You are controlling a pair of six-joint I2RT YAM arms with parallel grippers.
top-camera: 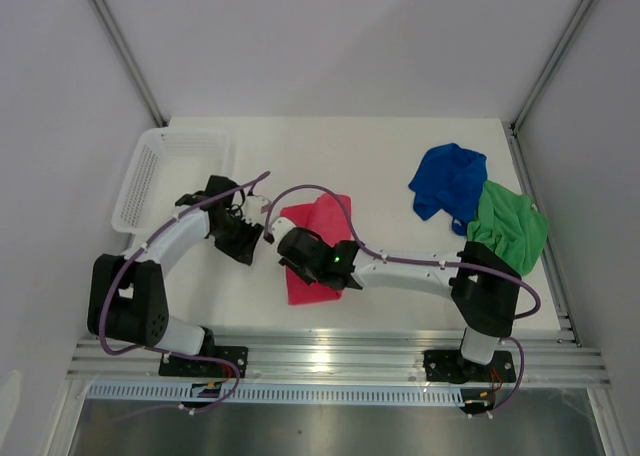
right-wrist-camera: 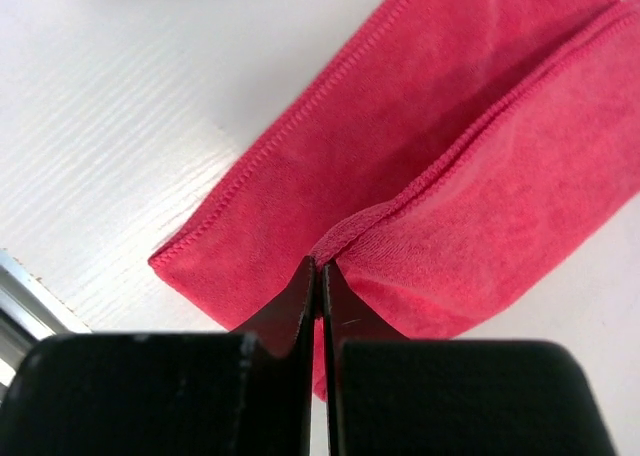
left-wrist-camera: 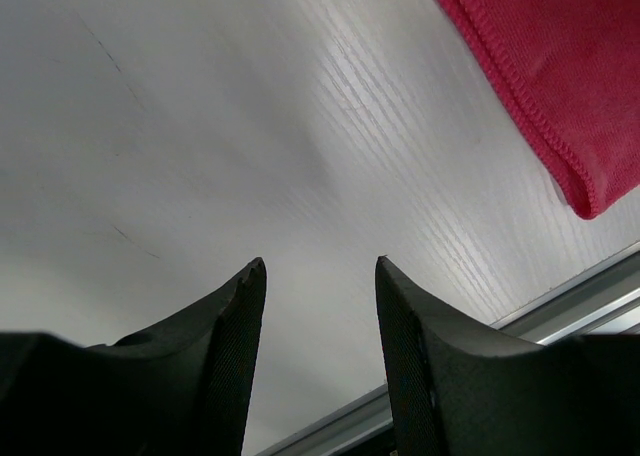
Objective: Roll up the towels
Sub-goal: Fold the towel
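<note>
Showing three towels point(top-camera: 320, 221), blue point(top-camera: 448, 181), green point(top-camera: 510, 226), pink point(right-wrist-camera: 420, 156) seemingly folded, one basket point(top-camera: 140, 188)

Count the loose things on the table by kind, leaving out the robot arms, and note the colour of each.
Towels: 3 (pink-red towel, blue towel, green towel)
Baskets: 1 (white basket)
Total: 4
</note>
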